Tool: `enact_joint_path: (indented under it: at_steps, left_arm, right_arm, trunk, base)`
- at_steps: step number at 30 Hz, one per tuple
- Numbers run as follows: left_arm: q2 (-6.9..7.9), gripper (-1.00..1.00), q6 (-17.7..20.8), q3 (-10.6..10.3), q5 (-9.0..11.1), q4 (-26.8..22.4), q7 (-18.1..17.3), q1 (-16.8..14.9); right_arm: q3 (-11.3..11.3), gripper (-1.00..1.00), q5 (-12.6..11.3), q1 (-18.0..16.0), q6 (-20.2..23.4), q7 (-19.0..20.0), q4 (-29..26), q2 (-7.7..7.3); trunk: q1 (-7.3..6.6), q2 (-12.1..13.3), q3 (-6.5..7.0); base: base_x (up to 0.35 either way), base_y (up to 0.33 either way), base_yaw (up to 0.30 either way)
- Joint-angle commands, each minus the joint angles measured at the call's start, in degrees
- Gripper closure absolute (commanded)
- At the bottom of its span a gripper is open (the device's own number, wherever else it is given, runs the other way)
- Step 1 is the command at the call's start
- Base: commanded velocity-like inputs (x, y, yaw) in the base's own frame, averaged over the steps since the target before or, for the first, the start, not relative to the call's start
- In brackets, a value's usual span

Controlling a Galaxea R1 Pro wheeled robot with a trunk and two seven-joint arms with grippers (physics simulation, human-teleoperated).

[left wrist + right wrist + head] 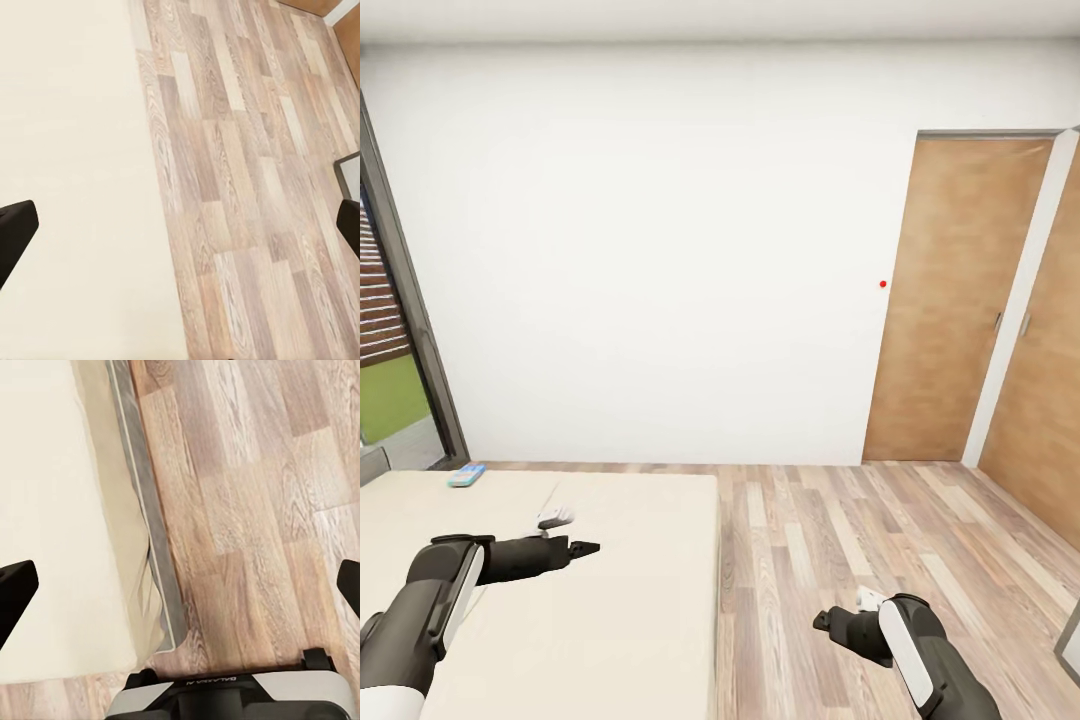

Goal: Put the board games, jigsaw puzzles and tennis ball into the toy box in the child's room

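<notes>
Clearly, the blue board game (pixel 466 476) lies on the bed (pixel 630 600) at eleven o'clock from the left fingers (pixel 582 548), spread empty; right fingers (pixel 822 620) likewise.

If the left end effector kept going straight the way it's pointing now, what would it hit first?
Probably nothing soon. The left end effector, open and empty, points roughly level across the bed toward its floor-side edge. Its wrist view looks down on mattress and wooden floor; depth is unclear, so the floor is only a guess.
</notes>
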Motion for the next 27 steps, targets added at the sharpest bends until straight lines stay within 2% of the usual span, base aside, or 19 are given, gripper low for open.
enact_joint_path:
  at_steps: [1,19,27]
  left_arm:
    - [-0.02,-1.0,0.2,0.1,-0.5,0.0,-0.5,0.0]
    - [-0.02,-1.0,0.2,0.1,-0.5,0.0,-0.5,0.0]
    - [-0.02,-1.0,0.2,0.1,-0.5,0.0,-0.5,0.0]
  right_arm:
    - [0.0,-1.0,-0.6,0.0,0.2,-0.5,0.0,0.0]
    - [-0.1,-1.0,-0.6,0.0,0.2,-0.5,0.0,0.0]
    - [-0.1,-1.0,-0.6,0.0,0.2,-0.5,0.0,0.0]
  trunk:
    - [0.02,0.0,-0.03]
    - [0.02,0.0,-0.03]
    - [0.02,0.0,-0.03]
  base:
    - [0.0,0.01,0.003]
    - [0.0,0.116,0.001]
    - [0.0,0.232,0.0]
